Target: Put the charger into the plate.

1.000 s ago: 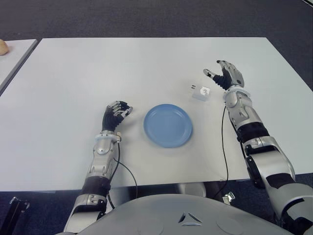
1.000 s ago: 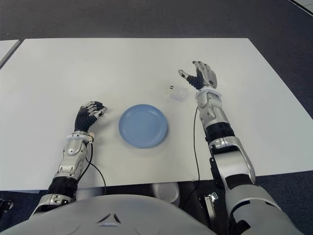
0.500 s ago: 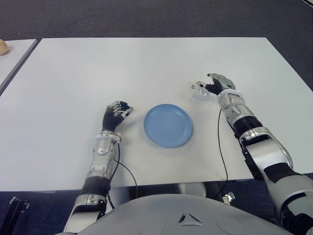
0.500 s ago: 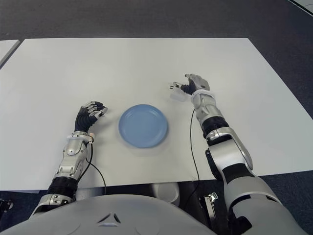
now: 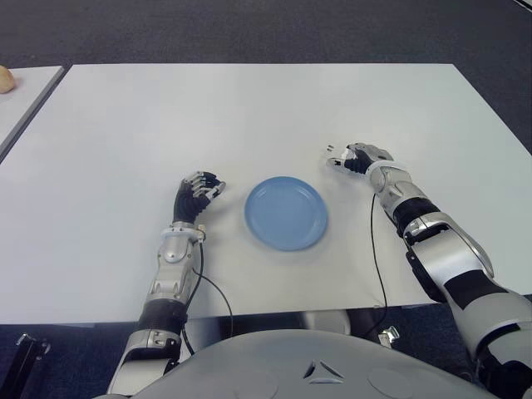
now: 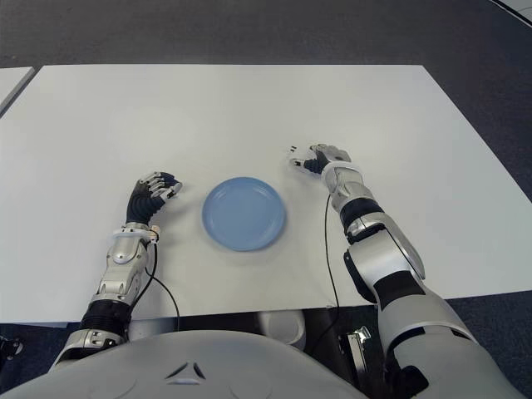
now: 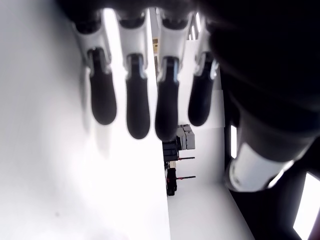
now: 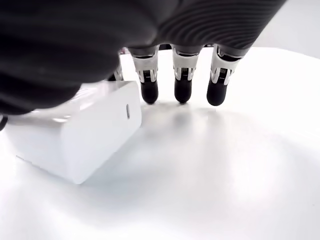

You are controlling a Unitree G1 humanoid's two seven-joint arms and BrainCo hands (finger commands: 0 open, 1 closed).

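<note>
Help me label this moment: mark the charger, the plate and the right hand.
charger (image 8: pixel 82 135): right wrist view, on its white side face.
plate (image 5: pixel 286 213): left eye view, on its bare blue middle.
right hand (image 5: pixel 356 158): left eye view, on the hand's back, over the charger.

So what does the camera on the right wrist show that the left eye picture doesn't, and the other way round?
Only the right wrist view shows the white charger's smooth side with its small slot, and three dark-tipped fingers curled over beside it. Only the left eye view shows the blue plate, bare, and the left hand to the plate's left. Both show the right hand on the charger, on the white table.
</note>
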